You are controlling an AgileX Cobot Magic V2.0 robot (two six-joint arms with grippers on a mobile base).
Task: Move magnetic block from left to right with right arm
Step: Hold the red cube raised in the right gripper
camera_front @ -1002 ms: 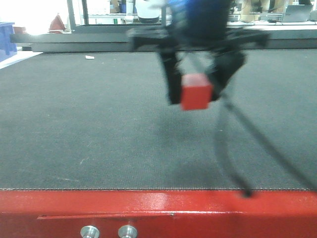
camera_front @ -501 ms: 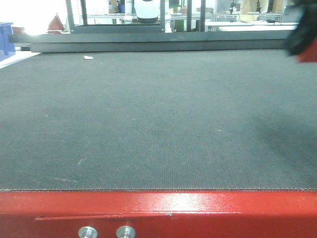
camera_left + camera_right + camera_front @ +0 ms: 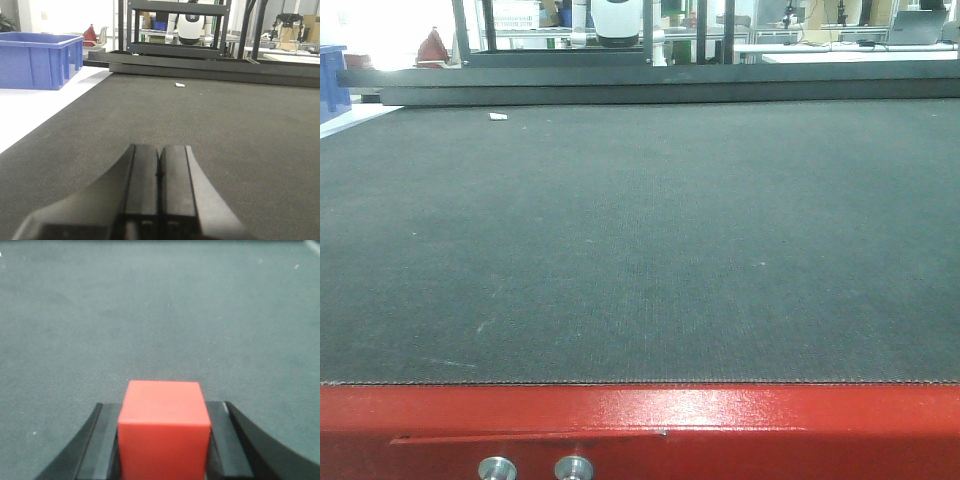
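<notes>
The magnetic block [image 3: 163, 435] between the right pincer's [image 3: 163, 410] black, dull, plastic-looking fingers [image 3: 99, 452] is smooth and matt. The mat [image 3: 160, 315] below and ahead of that pincer is dark, rough woven cloth. Ahead and to the left of the left pincer [image 3: 159, 150], a blue bin [image 3: 40, 60] looks like smooth plastic.

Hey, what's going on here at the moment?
A two-armed robot is carrying a small red block across a work surface. Its right gripper is clamped on the block, with the dark mat stretching ahead. The left gripper is shut and empty, pointing across the same mat. The front camera shows only the mat, with neither arm in sight.
</notes>
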